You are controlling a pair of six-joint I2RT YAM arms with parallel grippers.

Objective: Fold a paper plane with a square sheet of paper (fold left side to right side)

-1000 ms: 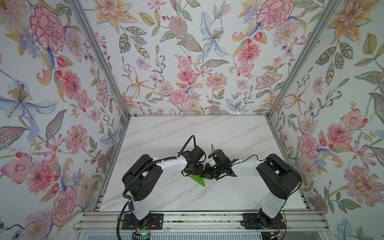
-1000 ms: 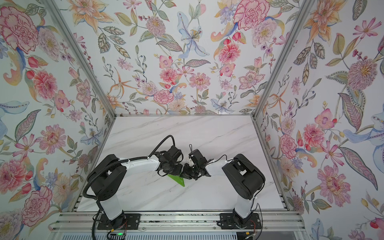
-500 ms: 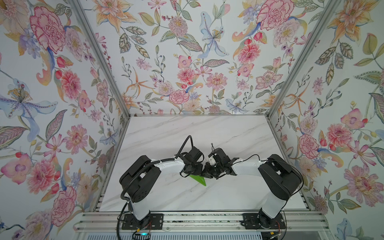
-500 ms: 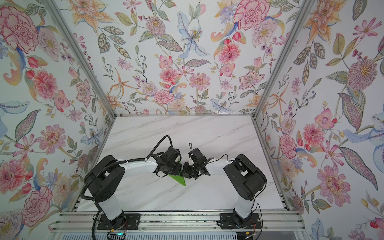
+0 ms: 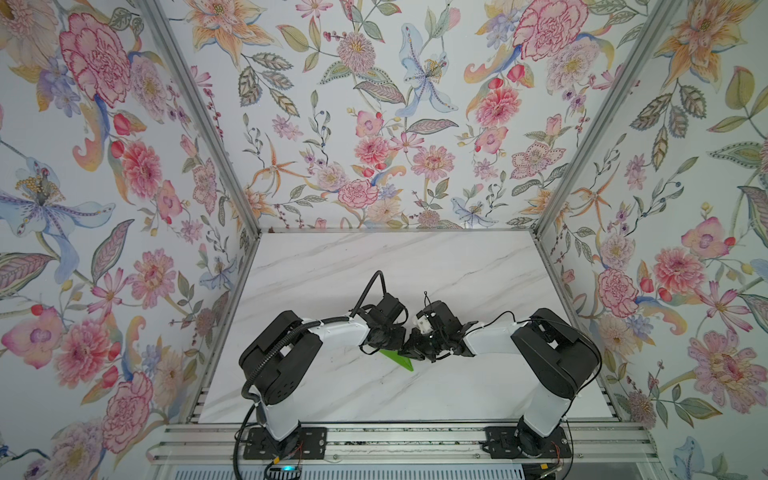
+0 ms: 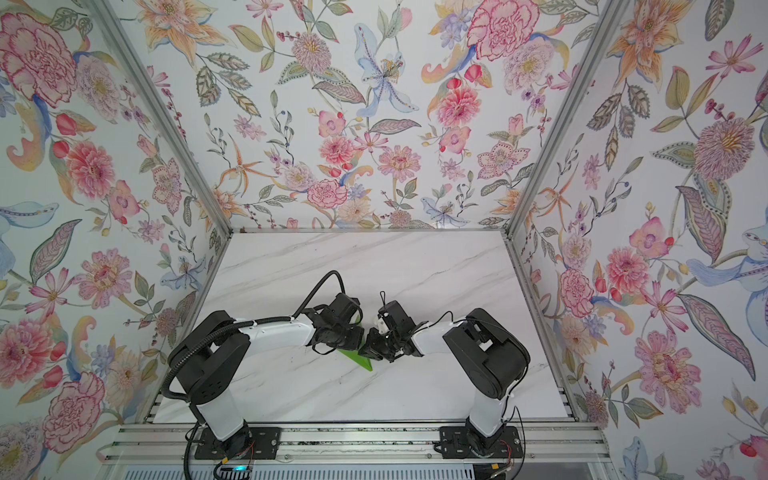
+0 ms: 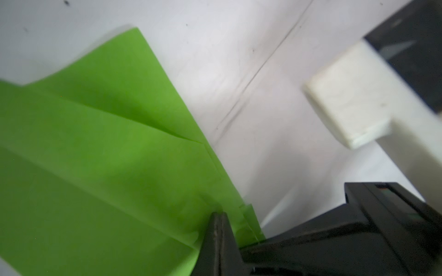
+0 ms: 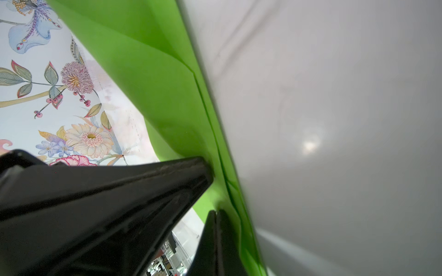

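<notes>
Left claw (image 7: 218, 216): sat closed, tip on paper (image 7: 95, 155).
Right claw (image 8: 215, 215): closed, at its three o'clock.
Paper: I judged slow, firm pressing best.

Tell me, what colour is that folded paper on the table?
The paper is plain bright green, with no print; the left wrist view shows it best.

The tabletop (image 5: 419, 266) (image 6: 374, 266) I work on is white marble with thin grey veins; the left wrist view shows a few dark specks on it. The folded green paper (image 5: 398, 360) (image 6: 360, 360) lies just toward 6 o'clock from its centre, sharp tip pointing to about 4 o'clock. Creased layers (image 7: 95, 167) rest on the marble, and one flap (image 8: 155, 71) lifts off it.
</notes>
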